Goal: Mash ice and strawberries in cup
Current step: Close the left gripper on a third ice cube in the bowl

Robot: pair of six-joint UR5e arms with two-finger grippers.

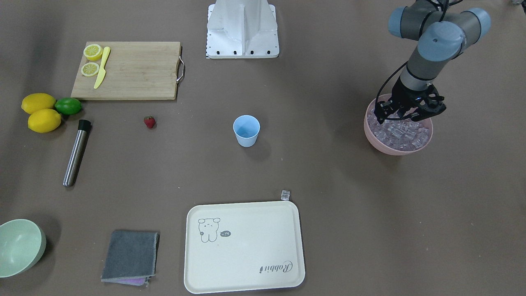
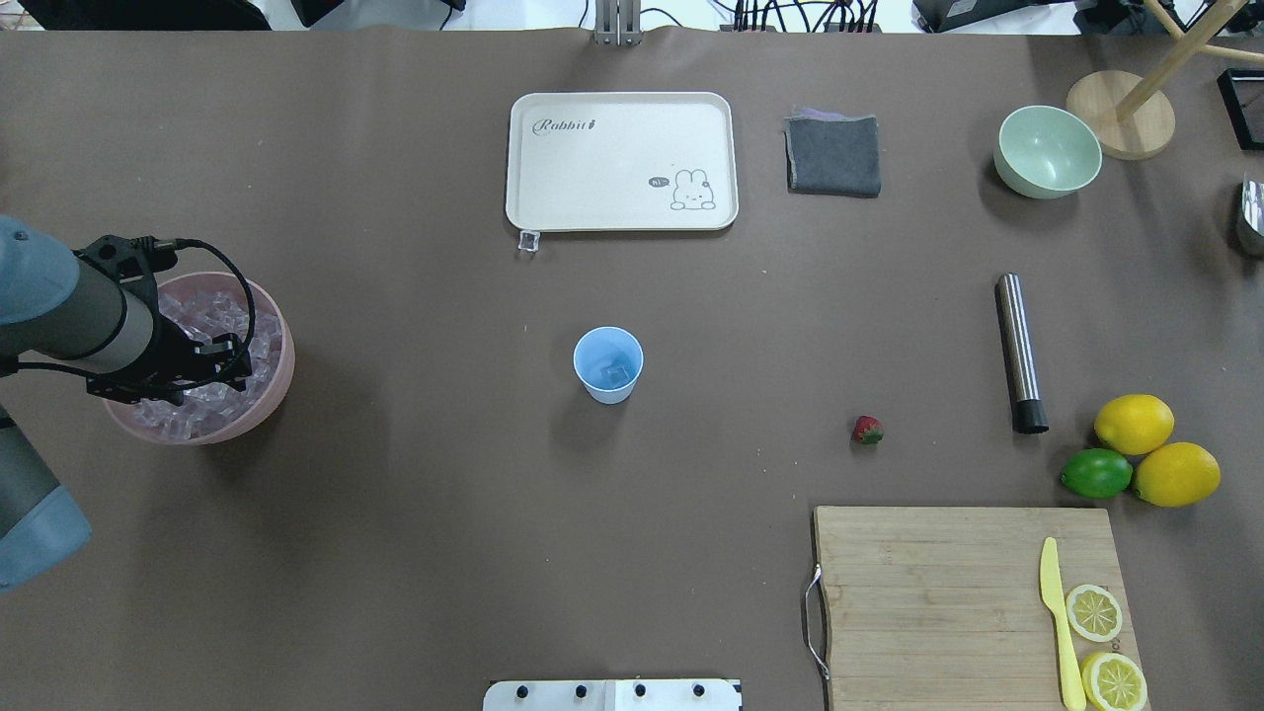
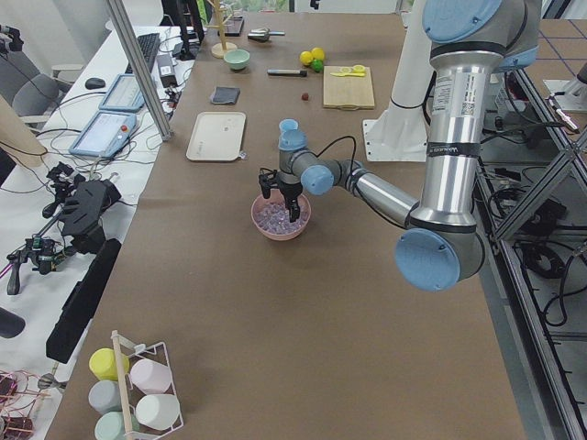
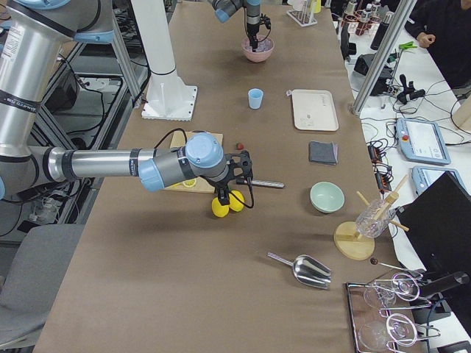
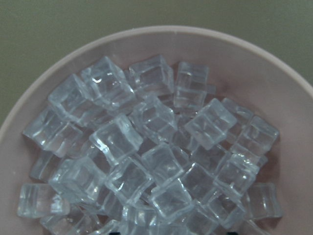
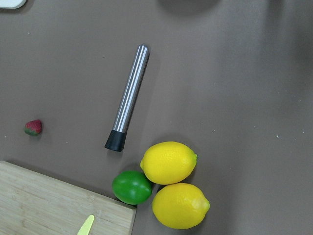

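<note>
Finding the ice [image 5: 156,147] heaped in the pink bowl [image 1: 384,146] near the nine o'clock edge of the desk [image 2: 395,553] in the overhead view, filling it close to the rim. Seeing the left pincer [image 1: 407,116] hanging straight over that heap, spread open and gripping nothing, tips among or just above the top cubes, without being able to tell about contact. Placing the cup [image 2: 607,363] at three o'clock from the bowl, well apart, standing upright at mid-desk and holding what looks like a single cube. Judging the coming move as closing on one cube and carrying it toward three o'clock, favouring the left arm as by far the nearer. Noting the strawberry [image 2: 867,429] lying loose at about four o'clock from the cup, with a steel muddler [image 2: 1017,351] beyond it, its long axis along twelve to six. Spotting the right pincer [image 4: 227,190] only in the right side view, above the lemons [image 6: 171,161], wide open. Noting one stray cube [image 2: 528,240] just beside the seven o'clock corner of the tray [image 2: 612,168].
</note>
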